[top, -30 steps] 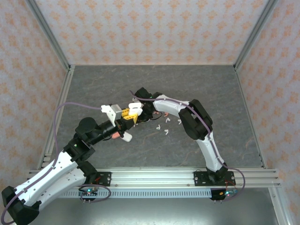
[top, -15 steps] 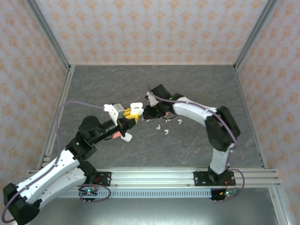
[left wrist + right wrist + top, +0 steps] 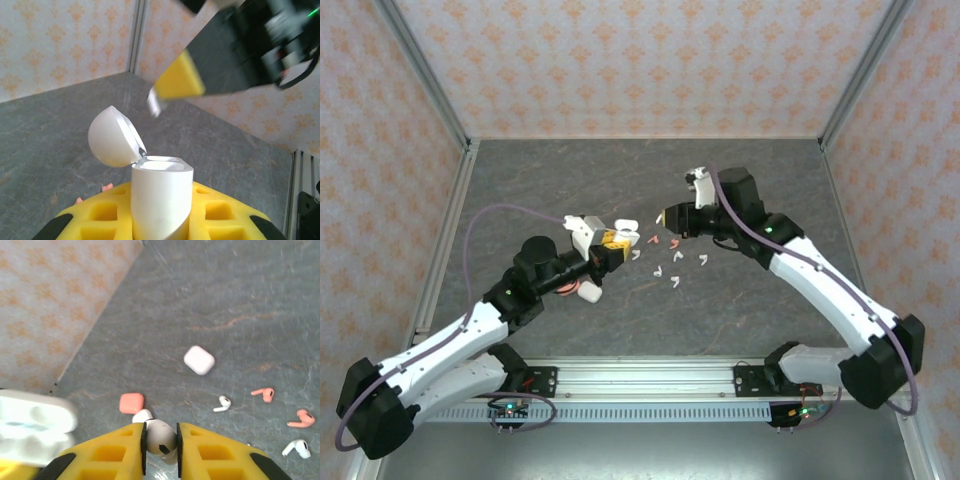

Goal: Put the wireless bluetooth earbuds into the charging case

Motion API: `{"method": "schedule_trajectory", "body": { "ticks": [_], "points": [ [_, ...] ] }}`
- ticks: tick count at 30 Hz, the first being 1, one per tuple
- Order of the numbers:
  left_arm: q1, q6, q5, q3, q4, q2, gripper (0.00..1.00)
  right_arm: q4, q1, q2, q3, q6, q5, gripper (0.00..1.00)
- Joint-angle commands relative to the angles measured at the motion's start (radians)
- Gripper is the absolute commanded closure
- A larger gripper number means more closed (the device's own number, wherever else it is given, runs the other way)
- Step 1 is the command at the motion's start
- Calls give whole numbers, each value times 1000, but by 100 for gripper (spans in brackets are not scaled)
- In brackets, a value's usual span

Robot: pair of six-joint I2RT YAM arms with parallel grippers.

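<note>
While the left tool clasps the open charging case (lid toward ten o'clock), the right tool pinches a white earbud; loose earbuds lie at two o'clock.

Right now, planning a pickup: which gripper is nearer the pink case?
Left. The left gripper hovers beyond the pink case; the right gripper is farther away, to its right.

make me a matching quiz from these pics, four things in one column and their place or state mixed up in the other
Things:
1. left hand
2. right hand
3. pink case
4. pink earbuds

States:
A. shut on a white earbud
B. lying closed on the table
C. shut on an open white case
D. two lying loose on the table

Pairs: 1-C, 2-A, 3-B, 4-D
</note>
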Motion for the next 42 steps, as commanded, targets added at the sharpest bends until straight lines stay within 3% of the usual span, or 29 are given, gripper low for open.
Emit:
{"method": "schedule_trajectory", "body": {
  "ticks": [1,17,42],
  "points": [
    [-9,-16,34,42,78,26,100,24,1,-62,8,-33,6,78],
    [-27,-13,44,69,92,66,100,195,119,-45,5,-37,-38,78],
    [-29,-19,44,70,107,58,100,185,162,20,-24,-63,-63,78]
  ]
}}
